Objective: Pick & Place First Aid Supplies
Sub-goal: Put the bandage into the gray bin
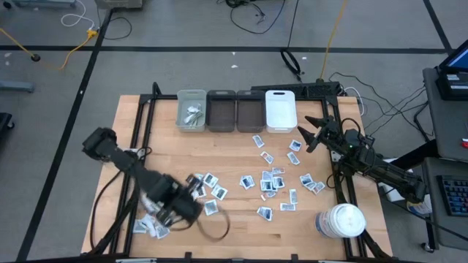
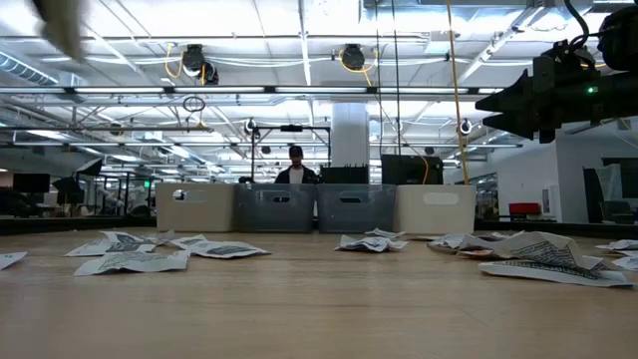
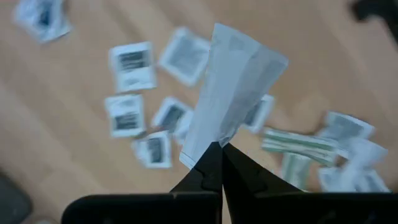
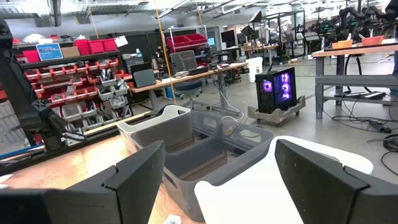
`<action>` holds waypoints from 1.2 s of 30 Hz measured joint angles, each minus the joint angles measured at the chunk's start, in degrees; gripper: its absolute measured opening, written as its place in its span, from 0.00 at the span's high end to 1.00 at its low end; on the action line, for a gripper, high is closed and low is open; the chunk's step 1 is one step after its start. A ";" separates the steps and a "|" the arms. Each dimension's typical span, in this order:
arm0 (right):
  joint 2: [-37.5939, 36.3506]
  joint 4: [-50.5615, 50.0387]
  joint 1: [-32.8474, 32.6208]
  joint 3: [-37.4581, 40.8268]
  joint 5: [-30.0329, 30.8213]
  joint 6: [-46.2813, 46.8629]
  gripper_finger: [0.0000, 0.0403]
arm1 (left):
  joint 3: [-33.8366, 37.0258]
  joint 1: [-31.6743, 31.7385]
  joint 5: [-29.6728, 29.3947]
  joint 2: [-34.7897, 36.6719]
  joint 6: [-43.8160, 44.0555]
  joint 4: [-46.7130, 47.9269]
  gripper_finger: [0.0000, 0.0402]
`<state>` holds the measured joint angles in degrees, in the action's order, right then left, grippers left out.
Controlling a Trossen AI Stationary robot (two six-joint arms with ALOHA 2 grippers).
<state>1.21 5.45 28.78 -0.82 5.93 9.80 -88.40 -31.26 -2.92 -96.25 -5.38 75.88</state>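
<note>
Many small white sachets point(image 1: 155, 228) with dark print point(image 1: 272, 179) lie flat over the table's middle, and more lie near my left arm. My left gripper point(image 1: 189, 196) hangs above the near-left part of the table, shut on one white sachet point(image 3: 233, 87). That sachet also shows blurred high in the low view point(image 2: 60, 25). Below it in the left wrist view lie more sachets point(image 3: 132, 62) and a greenish wrapped strip point(image 3: 297, 144). My right gripper point(image 1: 308, 133) is open and raised near the far-right, beside the white bin point(image 1: 279, 109), and shows again in its wrist view point(image 4: 217, 180). My left gripper pinches the white sachet by its lower edge point(image 3: 210, 142) between the two fingertips point(image 3: 208, 168). The sachet stands out past the fingers, lifted clear of the table and of the sachets lying below.
A row of bins stands along the far edge: a pale one holding sachets point(image 1: 191, 111), two dark ones point(image 1: 221, 111) point(image 1: 250, 111) and the white one. A large white lidded jar point(image 1: 340, 221) stands near the right near corner. A person point(image 2: 295, 168) is beyond the bins.
</note>
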 joint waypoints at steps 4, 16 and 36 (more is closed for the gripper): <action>0.00 0.00 0.01 0.00 -0.02 0.00 0.26 | 0.00 7.45 -0.15 -0.02 -0.07 1.99 0.99; 0.00 0.00 0.02 0.00 -0.02 0.00 0.26 | 0.00 33.11 -0.17 0.00 -5.29 2.40 1.00; -0.02 0.00 0.00 0.02 0.00 0.00 0.26 | 0.00 72.96 -0.24 -0.02 -12.29 2.03 0.99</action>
<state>1.19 5.45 28.77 -0.80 5.93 9.80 -88.40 41.70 -3.16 -96.27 -17.67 77.91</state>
